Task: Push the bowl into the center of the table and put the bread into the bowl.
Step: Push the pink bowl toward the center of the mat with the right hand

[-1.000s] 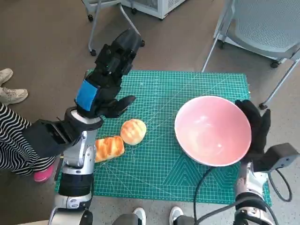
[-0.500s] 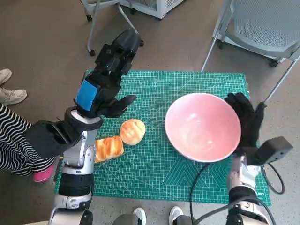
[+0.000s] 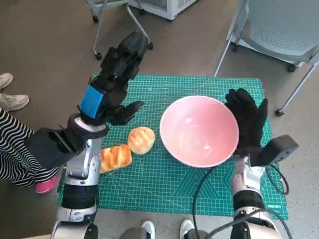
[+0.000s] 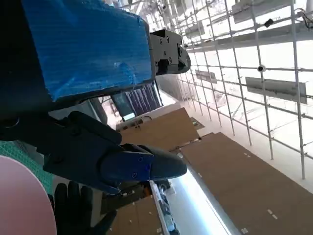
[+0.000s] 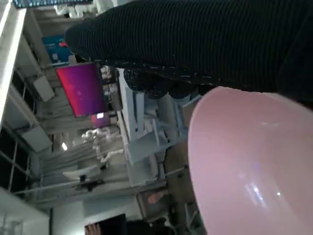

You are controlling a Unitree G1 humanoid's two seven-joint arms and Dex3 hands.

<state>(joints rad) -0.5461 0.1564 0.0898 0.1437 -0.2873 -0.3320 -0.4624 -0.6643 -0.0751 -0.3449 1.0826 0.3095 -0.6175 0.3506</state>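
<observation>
Gleaming pale-pink round bowl (image 3: 198, 130), glossy inside, beside golden bread (image 3: 141, 140)

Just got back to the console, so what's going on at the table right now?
The right hand is flat against the right side of the pink bowl, which sits near the middle of the green mat. The left hand hangs open above the mat's left part, holding nothing. Two pieces of bread lie left of the bowl, a round bun and a longer roll; neither is in the bowl yet.
</observation>
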